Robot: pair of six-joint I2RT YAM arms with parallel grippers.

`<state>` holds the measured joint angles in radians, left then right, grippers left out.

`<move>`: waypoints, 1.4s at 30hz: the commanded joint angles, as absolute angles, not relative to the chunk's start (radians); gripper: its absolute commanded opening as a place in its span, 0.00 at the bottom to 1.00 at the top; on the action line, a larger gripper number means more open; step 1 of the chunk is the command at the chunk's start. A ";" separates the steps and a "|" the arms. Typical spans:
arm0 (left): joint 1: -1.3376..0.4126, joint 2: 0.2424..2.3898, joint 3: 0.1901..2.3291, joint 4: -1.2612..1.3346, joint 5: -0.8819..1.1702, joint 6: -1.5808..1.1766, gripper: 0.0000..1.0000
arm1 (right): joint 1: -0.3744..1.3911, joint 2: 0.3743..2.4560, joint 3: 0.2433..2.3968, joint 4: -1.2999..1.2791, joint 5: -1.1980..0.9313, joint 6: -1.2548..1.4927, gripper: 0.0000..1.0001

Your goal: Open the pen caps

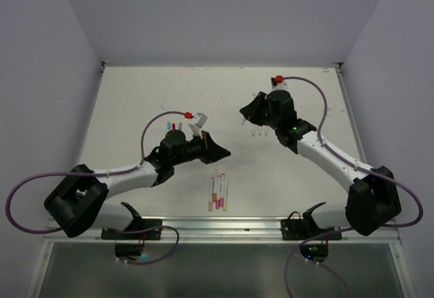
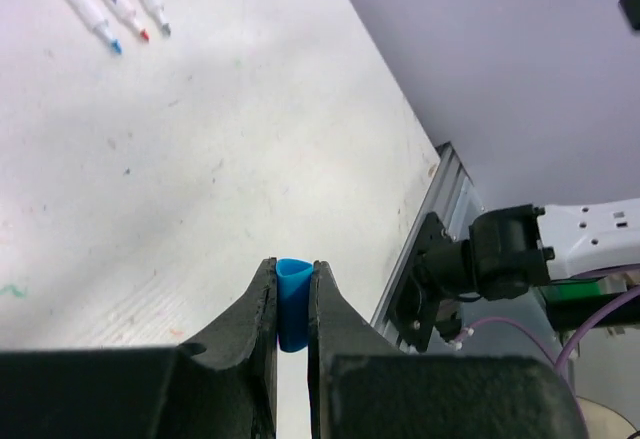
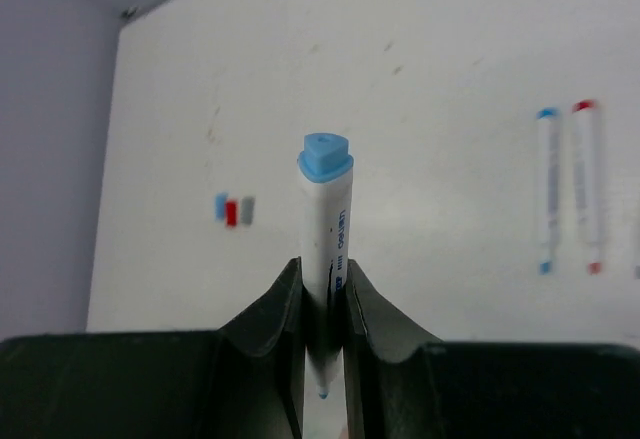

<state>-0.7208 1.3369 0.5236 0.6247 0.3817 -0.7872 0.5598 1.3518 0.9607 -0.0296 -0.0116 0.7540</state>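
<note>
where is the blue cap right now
The blue cap is pinched in the left gripper, above the table in the left wrist view; the right gripper holds the blue pen.

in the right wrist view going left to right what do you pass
loose pen caps → held blue pen → blue-tipped pen lying on the table → red-tipped pen beside it
</note>
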 commanded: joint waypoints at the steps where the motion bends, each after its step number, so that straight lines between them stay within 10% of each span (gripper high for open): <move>1: -0.719 1.310 0.505 0.577 0.428 -0.755 0.00 | 0.434 1.341 0.980 0.061 0.176 0.700 0.00; 17: -0.503 1.583 0.867 0.052 0.080 -0.595 0.00 | 0.217 1.618 1.206 -0.455 0.187 0.565 0.00; 42: -0.439 1.830 1.066 -0.104 -0.288 -0.472 0.00 | 0.176 1.887 1.250 -0.390 0.157 0.434 0.00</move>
